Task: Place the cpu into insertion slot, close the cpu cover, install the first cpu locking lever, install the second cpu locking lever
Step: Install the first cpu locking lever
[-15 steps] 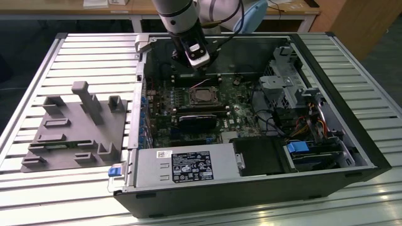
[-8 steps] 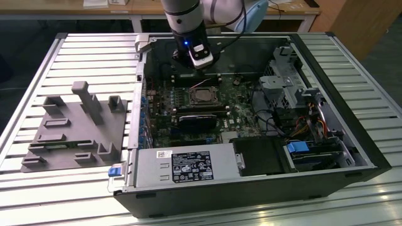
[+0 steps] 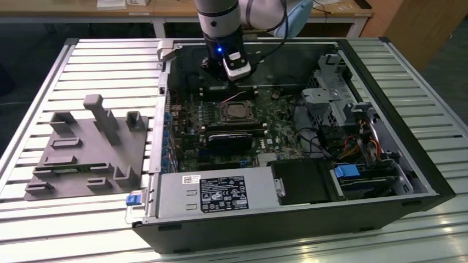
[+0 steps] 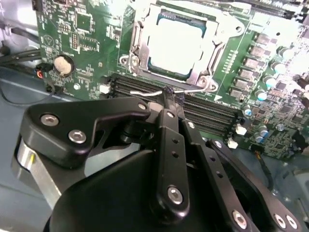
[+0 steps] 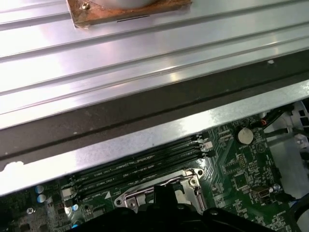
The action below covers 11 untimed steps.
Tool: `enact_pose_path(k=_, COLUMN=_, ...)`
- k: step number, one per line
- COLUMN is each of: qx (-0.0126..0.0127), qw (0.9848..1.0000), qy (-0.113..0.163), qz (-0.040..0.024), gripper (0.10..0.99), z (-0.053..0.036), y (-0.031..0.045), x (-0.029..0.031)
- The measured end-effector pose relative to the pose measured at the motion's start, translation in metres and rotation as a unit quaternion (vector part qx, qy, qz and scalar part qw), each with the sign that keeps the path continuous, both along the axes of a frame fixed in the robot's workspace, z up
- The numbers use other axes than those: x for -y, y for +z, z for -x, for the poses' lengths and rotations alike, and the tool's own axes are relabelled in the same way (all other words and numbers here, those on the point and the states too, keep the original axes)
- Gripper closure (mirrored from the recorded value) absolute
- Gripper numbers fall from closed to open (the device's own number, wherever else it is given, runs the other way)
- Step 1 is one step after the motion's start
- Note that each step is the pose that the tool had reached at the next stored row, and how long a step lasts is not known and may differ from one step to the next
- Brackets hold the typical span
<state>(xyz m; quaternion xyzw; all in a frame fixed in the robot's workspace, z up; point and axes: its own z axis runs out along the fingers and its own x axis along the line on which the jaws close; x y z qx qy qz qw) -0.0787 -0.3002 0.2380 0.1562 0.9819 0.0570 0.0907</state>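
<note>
1 open case (image 3: 292,233): lies on the slatted table (image 3: 109,60), green board (image 3: 186,126) inside, power supply (image 3: 212,194) at its near edge.
Insertion slot (image 3: 235,111): holds the cpu (image 4: 176,41); the cpu cover (image 4: 136,46) lies flat around its pale top.
Arm (image 3: 218,22): upright over the case's far side, gripper (image 3: 234,75) just beyond the slot.
Claw: fingers (image 4: 169,140) together, tips at a thin silvery wire (image 4: 145,93); it is not pinched.
Exterior view: grey fixture (image 3: 87,148) on the table, at the exterior view's left.
First wrist view: case wall (image 5: 145,140) and table slats behind the memory slots (image 5: 140,166).
</note>
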Motion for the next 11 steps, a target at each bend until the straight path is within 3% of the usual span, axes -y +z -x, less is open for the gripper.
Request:
enact_pose_path(k=2, qx=-0.0002, qw=1.0000, qy=0.000, qz=-0.0004, gripper=0.984, z=-0.0001, y=-0.0002, x=0.0000)
enact_pose_path(k=8, qx=-0.0065, qw=1.0000, qy=0.000, qz=-0.0014, gripper=0.984, z=-0.0059, y=-0.0041, x=-0.0001)
enact_pose_path(k=11, qx=-0.0069, qw=1.0000, qy=0.000, qz=-0.0012, gripper=0.984, z=-0.0061, y=-0.0044, x=-0.0001)
